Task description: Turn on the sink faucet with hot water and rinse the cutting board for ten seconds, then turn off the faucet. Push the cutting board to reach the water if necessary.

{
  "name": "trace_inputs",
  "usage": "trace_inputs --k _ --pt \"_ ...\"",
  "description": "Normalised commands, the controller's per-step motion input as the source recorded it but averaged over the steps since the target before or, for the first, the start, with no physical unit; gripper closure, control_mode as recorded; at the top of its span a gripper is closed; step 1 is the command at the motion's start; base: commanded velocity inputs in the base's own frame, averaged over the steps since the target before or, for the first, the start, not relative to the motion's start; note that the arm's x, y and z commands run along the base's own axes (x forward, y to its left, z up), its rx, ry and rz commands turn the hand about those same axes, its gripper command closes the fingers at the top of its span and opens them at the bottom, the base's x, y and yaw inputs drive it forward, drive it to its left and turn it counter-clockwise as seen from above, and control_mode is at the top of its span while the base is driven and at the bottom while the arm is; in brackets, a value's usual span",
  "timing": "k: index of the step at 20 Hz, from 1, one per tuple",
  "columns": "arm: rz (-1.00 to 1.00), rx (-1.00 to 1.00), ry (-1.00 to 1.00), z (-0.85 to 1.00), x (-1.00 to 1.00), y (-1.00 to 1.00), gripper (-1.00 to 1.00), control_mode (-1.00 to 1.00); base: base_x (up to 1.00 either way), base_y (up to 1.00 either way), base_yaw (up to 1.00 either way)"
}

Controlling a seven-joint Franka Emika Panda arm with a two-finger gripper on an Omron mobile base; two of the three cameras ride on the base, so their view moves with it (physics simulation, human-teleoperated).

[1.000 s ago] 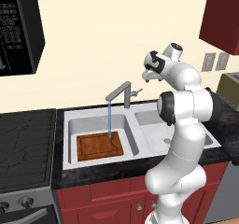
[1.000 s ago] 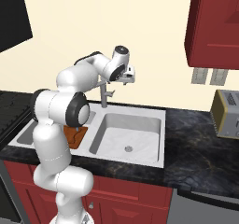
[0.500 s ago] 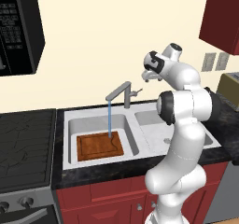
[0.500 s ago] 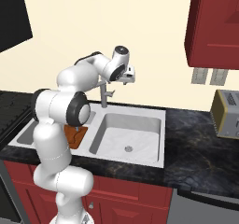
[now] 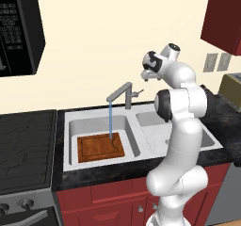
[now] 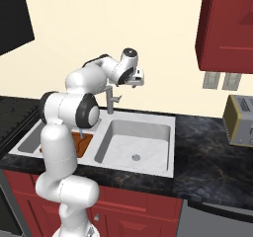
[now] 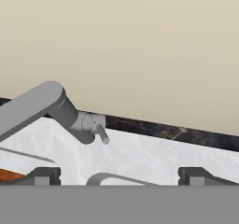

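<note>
Black speckled counter [image 5: 141, 166] holds the double sink [image 5: 70, 126]. Its faucet [image 5: 120, 94] sends water [image 5: 110, 121] onto the cutting board [image 5: 100, 147], lying flat in the left basin. Above and right of the faucet hangs the gripper [image 5: 144, 76], fingertips [image 7: 44, 175] spread wide, empty.

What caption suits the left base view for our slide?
Water runs from the sink faucet onto the cutting board while the gripper hovers above.

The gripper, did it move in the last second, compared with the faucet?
No. In the left base view the gripper hangs above and right of the sink faucet handle, as before, while the water runs onto the cutting board.
</note>
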Motion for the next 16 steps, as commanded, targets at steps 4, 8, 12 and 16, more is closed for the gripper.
trace_inputs --k 4,8,12,16 --pt "0.00 0.00 0.00 -0.09 0.00 0.00 -1.00 -1.00 0.00 0.00 0.00" --pt "0.00 0.00 0.00 -0.10 0.00 0.00 -1.00 -1.00 0.00 0.00 0.00" --pt "0.01 0.00 -0.06 -0.08 0.00 0.00 -1.00 -1.00 0.00 0.00 0.00" --pt "0.01 0.00 -0.09 -0.14 0.00 0.00 -1.00 -1.00 0.00 0.00 0.00"
